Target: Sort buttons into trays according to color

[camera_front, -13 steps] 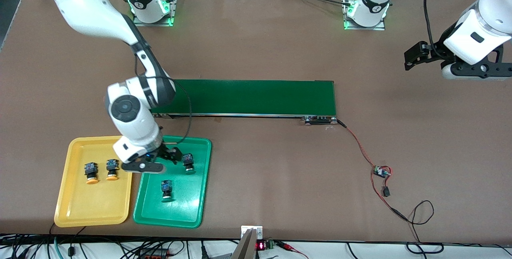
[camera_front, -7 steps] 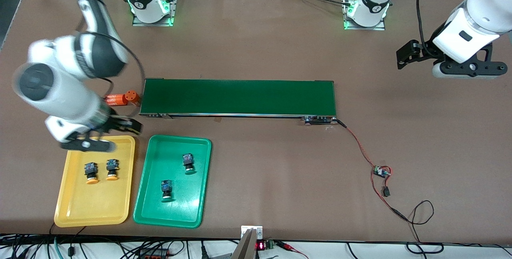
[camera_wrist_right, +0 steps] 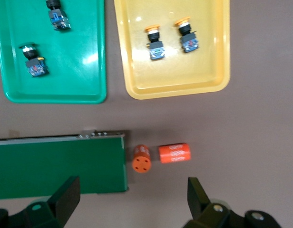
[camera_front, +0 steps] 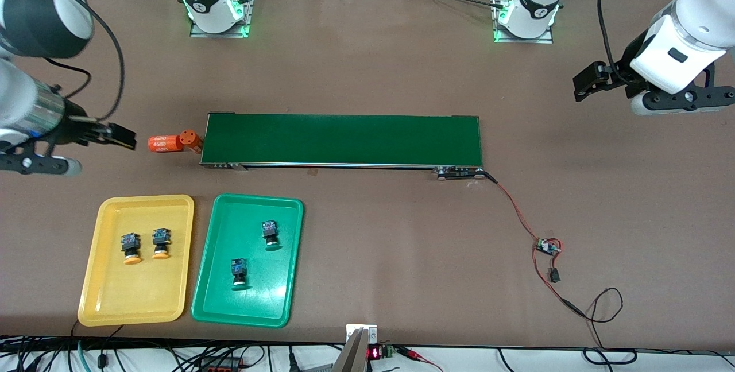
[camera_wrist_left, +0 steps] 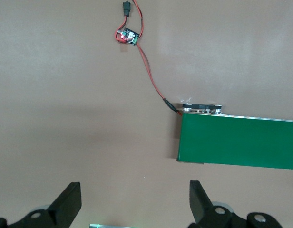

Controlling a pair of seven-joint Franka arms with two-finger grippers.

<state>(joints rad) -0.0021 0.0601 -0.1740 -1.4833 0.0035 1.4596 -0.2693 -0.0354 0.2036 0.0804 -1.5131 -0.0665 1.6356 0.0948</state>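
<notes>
Two orange-capped push-button switches in shallow yellow plastic tray; two green-capped push-button switches in matching green plastic tray alongside. Right gripper spread wide, empty, above two orange cylinders. Left gripper likewise wide, empty, over bare brown table off dark-green conveyor belt.

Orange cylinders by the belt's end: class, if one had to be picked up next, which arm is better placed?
Right, probably. Its open end effector hangs beside the two orange cylinders. The left end effector, also open, waits by the belt's other end, toward the left arm's end of the table.
</notes>
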